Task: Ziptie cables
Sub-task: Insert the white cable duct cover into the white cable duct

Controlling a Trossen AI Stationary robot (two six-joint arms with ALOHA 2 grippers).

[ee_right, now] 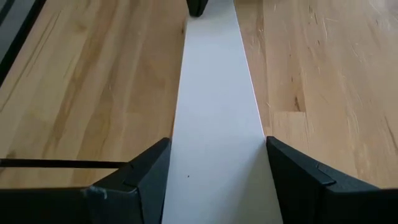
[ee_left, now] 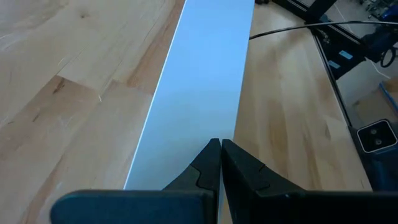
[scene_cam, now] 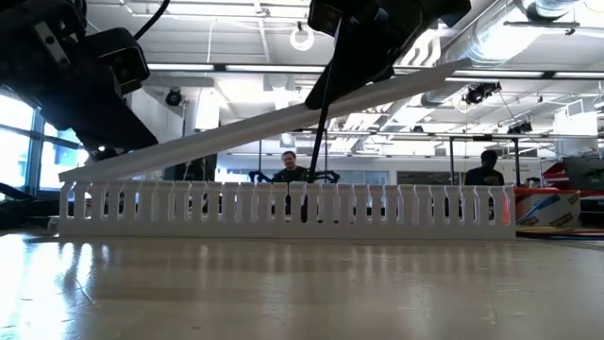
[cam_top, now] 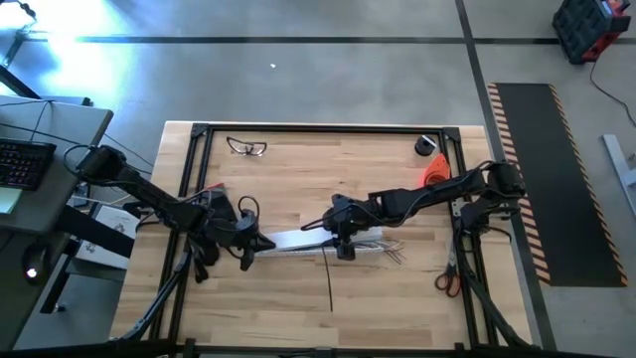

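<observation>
Two grippers hold one long white strip, a flat cover, above the wooden table [cam_top: 397, 298]. The left gripper [ee_left: 220, 163] has its jaws pressed together, pinching the near end of the cover [ee_left: 199, 87] by its edge. The right gripper [ee_right: 217, 165] stands half open, its two fingers [ee_right: 146, 171] straddling the cover's width, one against each long edge. In the low view the cover [scene_cam: 264, 123] slopes, lower at its left end and higher under the other arm, above a slotted white channel [scene_cam: 283, 210] standing on the table. The ziptie [cam_top: 328, 283] sticks up from the channel just below the right gripper's jaws, pointing away from them toward the table's front edge. The cables [cam_top: 383, 251] fan out just beside those jaws, on the side away from the left gripper.
</observation>
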